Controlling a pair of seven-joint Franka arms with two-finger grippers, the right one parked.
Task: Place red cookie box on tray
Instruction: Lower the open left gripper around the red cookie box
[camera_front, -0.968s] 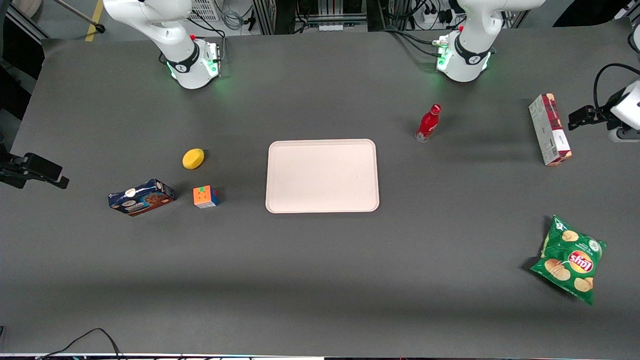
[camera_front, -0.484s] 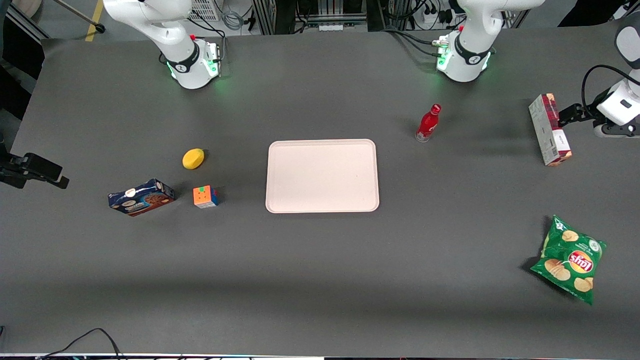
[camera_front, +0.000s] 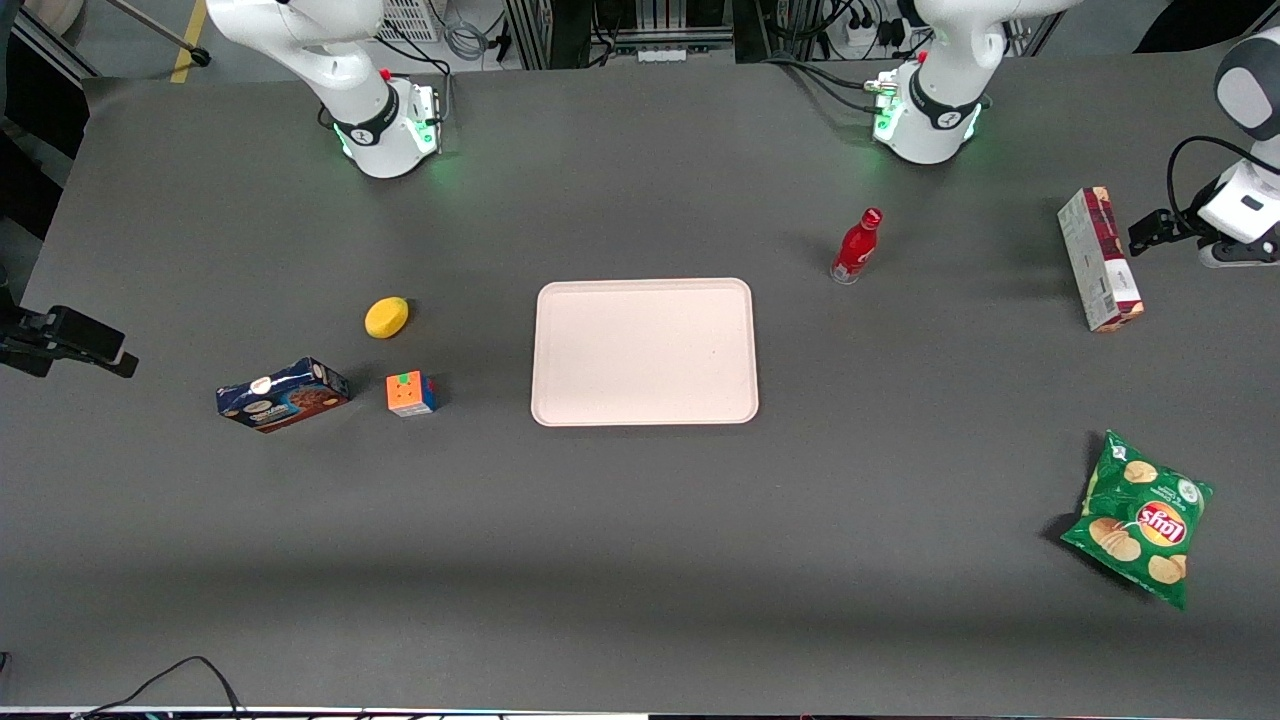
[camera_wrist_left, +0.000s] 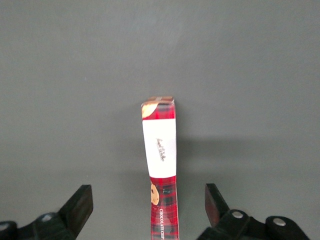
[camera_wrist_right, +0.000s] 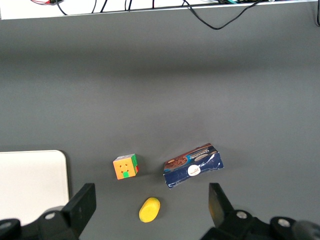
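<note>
The red cookie box stands on its long thin edge at the working arm's end of the table, dark red plaid with a white panel. It also shows in the left wrist view, lying lengthwise between the fingers. My left gripper hovers beside the box's end that is farther from the front camera. In the left wrist view the gripper is open wide, one finger on each side of the box, not touching it. The pale pinkish-cream tray lies bare in the middle of the table.
A red bottle stands between the tray and the red cookie box. A green chip bag lies nearer the front camera. A lemon, a colour cube and a dark blue cookie box lie toward the parked arm's end.
The left arm's wrist has swung and shifted at the table's end, and the gripper has come in closer beside the red cookie box. The box and the other things have not moved.
</note>
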